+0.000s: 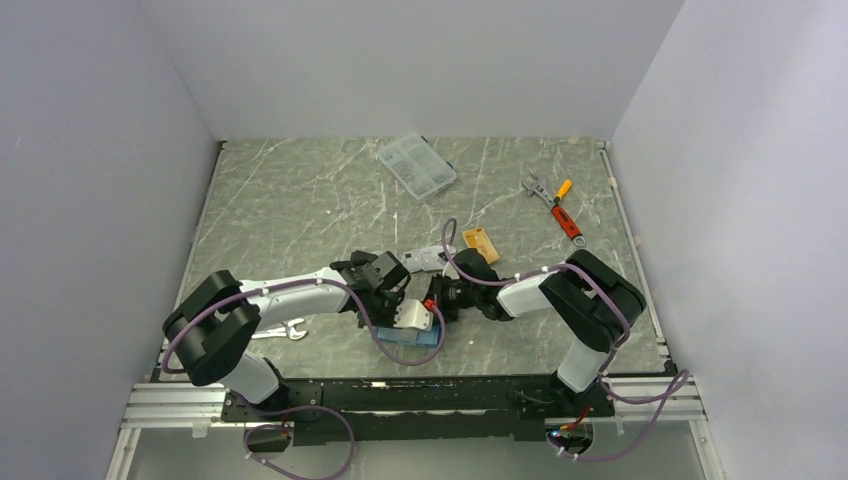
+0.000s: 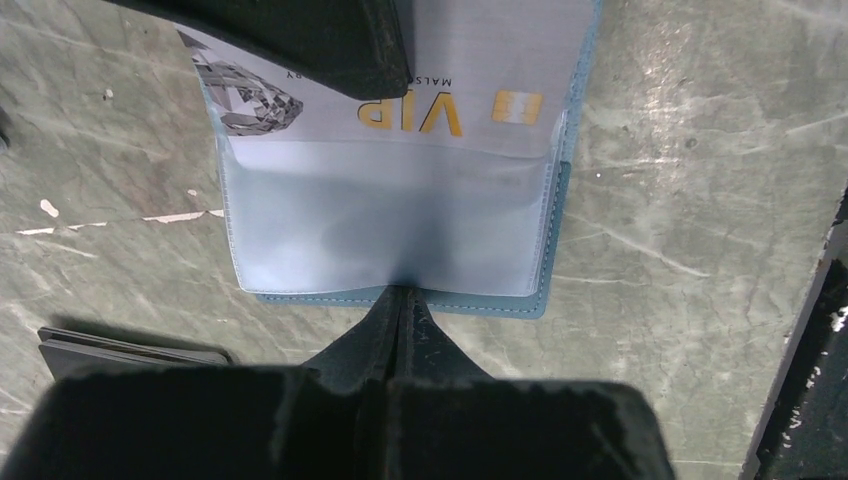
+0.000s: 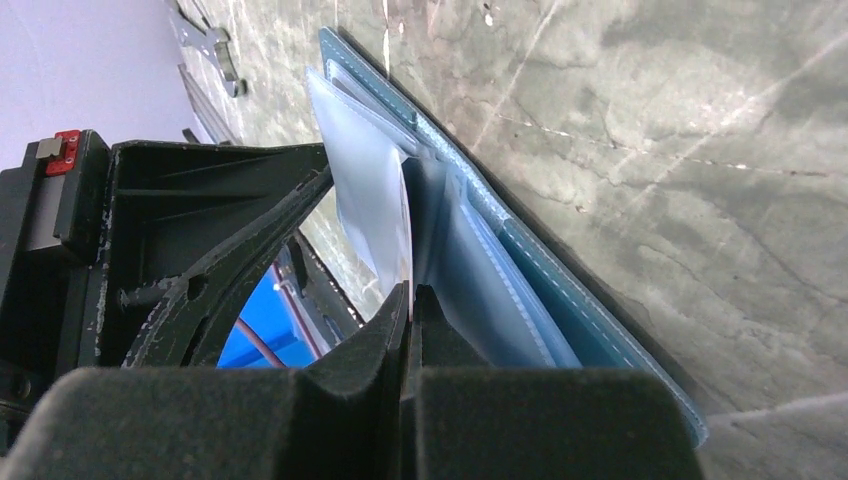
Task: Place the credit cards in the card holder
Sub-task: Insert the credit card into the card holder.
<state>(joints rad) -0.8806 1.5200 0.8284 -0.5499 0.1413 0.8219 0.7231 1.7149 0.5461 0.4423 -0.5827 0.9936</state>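
Note:
The teal card holder (image 2: 500,305) lies open on the table, its clear sleeve facing up. My left gripper (image 2: 400,295) is shut on the sleeve's near edge. A silver credit card (image 2: 470,100) printed "VIP" sits partly inside the sleeve. My right gripper (image 3: 410,292) is shut on that card's edge, and its fingers (image 2: 320,40) show at the top of the left wrist view. From above, both grippers (image 1: 402,300) (image 1: 437,298) meet over the holder (image 1: 412,338). An orange credit card (image 1: 480,243) lies behind them, beside another pale card (image 1: 425,260).
A clear compartment box (image 1: 417,166) sits at the back. An adjustable wrench (image 1: 537,186) and orange-handled tools (image 1: 562,205) lie at the back right. A spanner (image 1: 285,330) rests by the left arm. A flat black case (image 2: 120,350) lies left of the holder.

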